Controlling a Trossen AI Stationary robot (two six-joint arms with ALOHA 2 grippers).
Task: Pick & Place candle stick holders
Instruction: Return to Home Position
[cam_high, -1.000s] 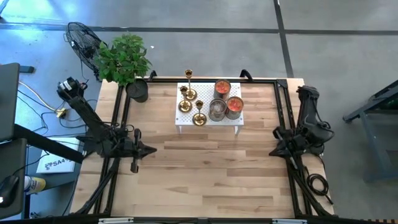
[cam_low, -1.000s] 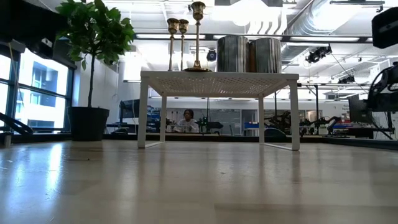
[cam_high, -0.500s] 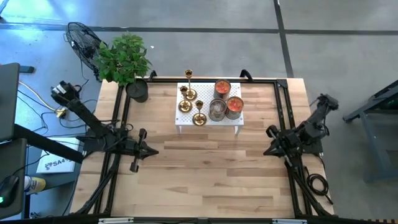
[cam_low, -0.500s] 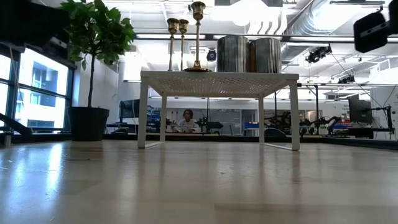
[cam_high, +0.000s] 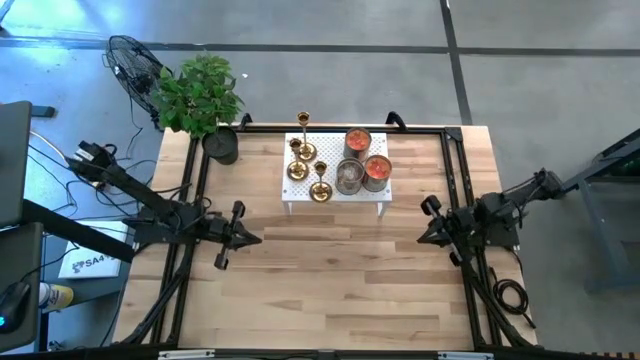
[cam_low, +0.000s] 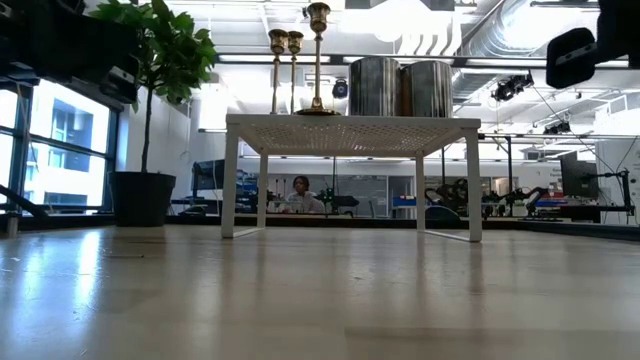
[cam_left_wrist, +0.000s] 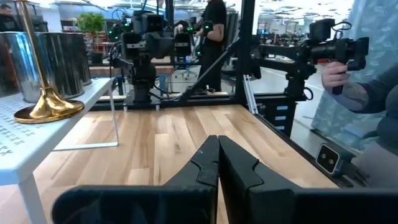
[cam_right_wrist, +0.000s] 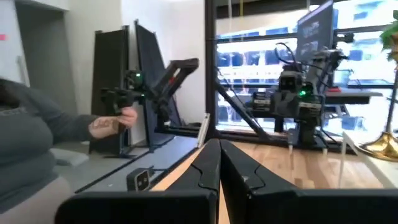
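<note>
Seemingly finished: every visible candle stick holders (cam_high: 298, 170) piece stands on the white shelf (cam_high: 330, 143); left end effector (cam_high: 255, 238) and right end effector (cam_high: 420, 238), pinched together and empty, hover near the counter (cam_high: 330, 280) sides.

Grey concrete floor (cam_high: 540, 60) surrounds the wooden table (cam_high: 330, 285), a potted plant (cam_high: 198, 95) (fan (cam_high: 133, 62) nearby) at one corner.

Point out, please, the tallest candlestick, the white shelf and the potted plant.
tallest candlestick (cam_low: 318, 60): low view, stem.
white shelf (cam_low: 350, 130): low view, front rim.
potted plant (cam_high: 200, 95): high view, leaves.
</note>
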